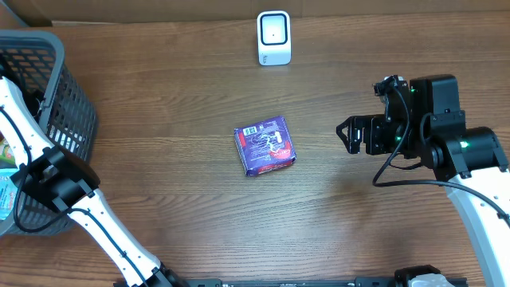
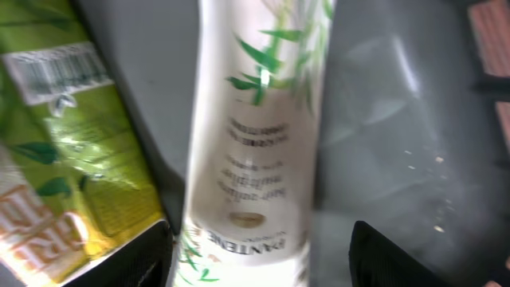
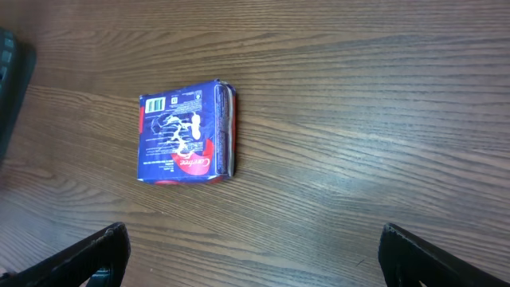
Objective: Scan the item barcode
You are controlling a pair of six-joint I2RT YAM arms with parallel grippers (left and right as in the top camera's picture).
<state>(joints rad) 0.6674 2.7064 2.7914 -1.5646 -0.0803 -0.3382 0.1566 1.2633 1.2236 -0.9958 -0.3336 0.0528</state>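
Note:
A blue and red packet (image 1: 265,146) lies flat in the middle of the table, a small barcode (image 3: 155,104) at its corner. The white scanner (image 1: 273,37) stands at the table's far edge. My right gripper (image 1: 344,134) hovers open to the right of the packet, with only bare wood between its fingers (image 3: 107,247). My left gripper (image 2: 259,255) is down in the basket (image 1: 76,112), open around a white Pantene bottle (image 2: 255,127). Its left finger (image 2: 135,259) is close against the bottle, and its right finger (image 2: 390,259) stands apart from it.
A green and yellow packet (image 2: 64,143) with a barcode label lies beside the bottle in the grey basket at the table's left. The left arm (image 1: 56,183) reaches over the basket's right rim. A cardboard edge runs along the far side.

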